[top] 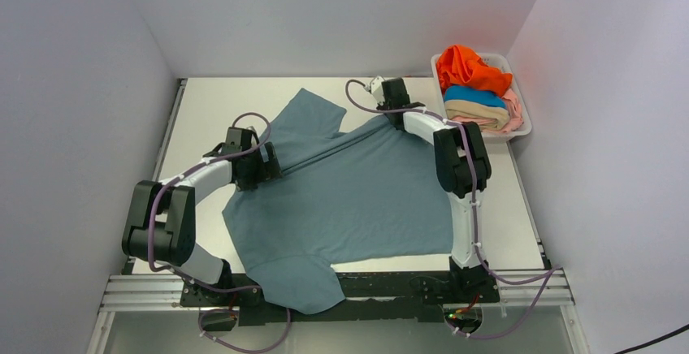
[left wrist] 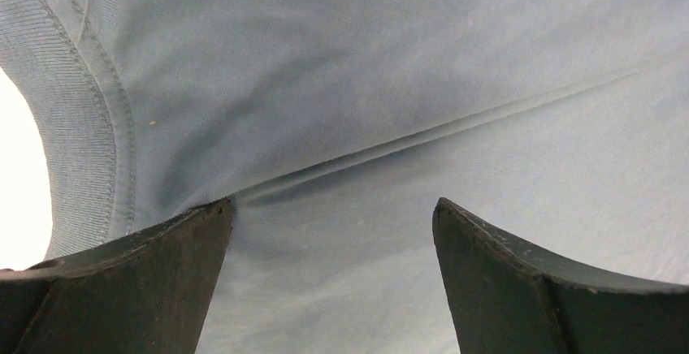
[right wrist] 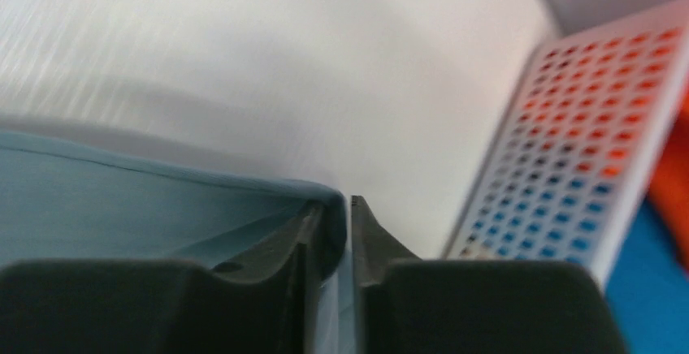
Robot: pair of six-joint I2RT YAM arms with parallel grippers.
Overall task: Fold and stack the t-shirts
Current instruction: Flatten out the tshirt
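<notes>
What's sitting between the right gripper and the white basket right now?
Only bare table: in the right wrist view, nothing lies between the right gripper, pinching the edge of the grey-blue shirt, and the basket wall.

Left of and beyond the grey-blue shirt the table lies bare, giving room to pass. Off the shirt's far-right corner a white basket piled with other shirts stands in the way, near the right arm. The left arm reaches over the shirt's left edge. Walls hem three sides.
</notes>
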